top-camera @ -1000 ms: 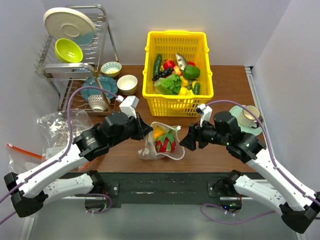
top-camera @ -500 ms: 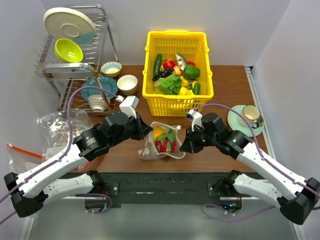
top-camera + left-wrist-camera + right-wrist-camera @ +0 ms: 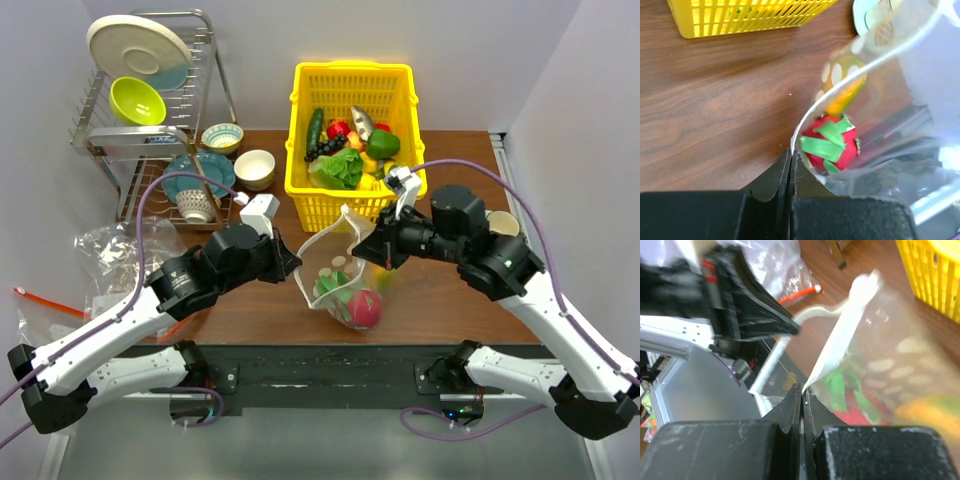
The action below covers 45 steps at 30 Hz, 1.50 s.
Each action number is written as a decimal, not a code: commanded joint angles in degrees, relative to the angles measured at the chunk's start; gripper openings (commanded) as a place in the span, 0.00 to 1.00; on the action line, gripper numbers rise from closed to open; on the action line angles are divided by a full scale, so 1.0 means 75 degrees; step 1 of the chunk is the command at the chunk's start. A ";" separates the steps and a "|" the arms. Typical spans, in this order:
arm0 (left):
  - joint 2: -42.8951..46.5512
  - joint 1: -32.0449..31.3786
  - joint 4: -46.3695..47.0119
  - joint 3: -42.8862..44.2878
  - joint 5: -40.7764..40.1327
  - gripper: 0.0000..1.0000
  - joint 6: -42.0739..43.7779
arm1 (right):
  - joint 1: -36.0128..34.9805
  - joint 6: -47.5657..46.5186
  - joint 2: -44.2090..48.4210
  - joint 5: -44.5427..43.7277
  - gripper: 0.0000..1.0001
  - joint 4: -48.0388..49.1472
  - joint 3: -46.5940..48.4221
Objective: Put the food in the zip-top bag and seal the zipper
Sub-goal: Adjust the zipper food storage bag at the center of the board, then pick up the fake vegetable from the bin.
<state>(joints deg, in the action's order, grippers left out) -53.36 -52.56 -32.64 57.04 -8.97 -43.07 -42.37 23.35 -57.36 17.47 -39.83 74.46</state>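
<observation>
Wooden table carries the yellow basket at the back. In front of the basket the zip-top bag hangs in the air between the two arms. The left gripper has its fingers pressed together on the bag's left rim. The right gripper is pinched on the opposite rim, a little higher and nearer to the basket. The dragon fruit and some green pieces lie at the bottom of the bag.

The zipper is held open by the grips on opposite sides, and its long axis goes roughly front to back. I judge that sealing needs this strip pulled straight, and both arms are equally near to it because both hold it.

One second ago the bag lay slack on the table. The right fingers stood apart beside it and held nothing. Now they have closed on the rim, the bag is lifted, and the food has slid down inside. The left grip has not changed.
</observation>
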 commanded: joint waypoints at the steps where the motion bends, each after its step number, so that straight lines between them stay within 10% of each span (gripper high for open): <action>1: 0.0154 0.0000 -0.0380 0.0844 -0.0466 0.00 0.0445 | -0.0023 0.0272 -0.0227 0.0201 0.00 0.0657 -0.0856; 7: 0.0072 0.0011 -0.1014 0.1231 -0.1040 0.00 0.0750 | -0.0023 0.0625 -0.0554 0.0541 0.00 0.1421 -0.1232; 11: -0.0033 0.0011 -0.1015 0.1231 -0.1136 0.00 0.0821 | -0.0022 0.0438 -0.0952 0.0541 0.39 0.1211 -0.0812; 19: -0.0010 0.0011 -0.0605 0.0552 -0.0937 0.00 0.0832 | -0.0011 -0.0090 -0.1140 -0.1576 0.82 0.0285 0.0758; 26: 0.0084 0.0011 -0.0218 0.0329 -0.0609 0.00 0.1242 | 0.0339 -0.0758 -0.2647 -0.3619 0.85 -0.0628 0.3403; 45: -0.0115 0.0000 -0.0440 0.0493 -0.0959 0.00 0.1384 | 0.2673 -0.0454 -0.8322 -0.2037 0.99 -0.0162 0.6782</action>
<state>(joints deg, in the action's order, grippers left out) -54.02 -52.62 -36.99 59.35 -14.00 -33.15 -22.90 18.74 -116.38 -1.61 -42.81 118.65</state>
